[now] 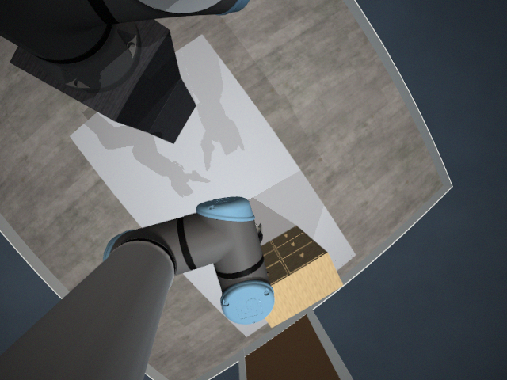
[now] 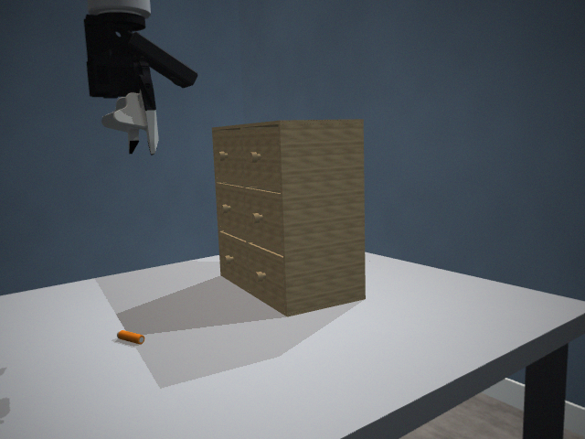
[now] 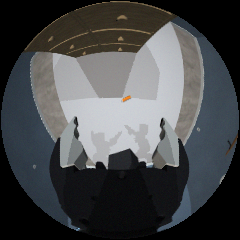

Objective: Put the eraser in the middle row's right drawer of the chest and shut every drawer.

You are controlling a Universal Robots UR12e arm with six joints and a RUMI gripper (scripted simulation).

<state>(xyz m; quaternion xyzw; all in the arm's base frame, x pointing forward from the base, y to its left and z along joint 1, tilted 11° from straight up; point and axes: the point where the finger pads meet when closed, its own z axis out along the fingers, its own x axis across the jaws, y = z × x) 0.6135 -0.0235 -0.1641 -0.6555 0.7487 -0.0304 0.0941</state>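
Note:
A small orange cylinder, the eraser, lies on the white table in front of the chest; it also shows in the wrist view. The wooden chest stands upright with three rows of two drawers, all shut. The right drawer of the middle row has a small knob. The chest also shows from above in the top view and at the top of the wrist view. My gripper hangs high above the table, to the left of the chest and above its top, open and empty; its fingers frame the wrist view.
The table's front right edge and a dark leg are near the chest's side. My arm's elbow and wrist joints cover the table beside the chest in the top view.

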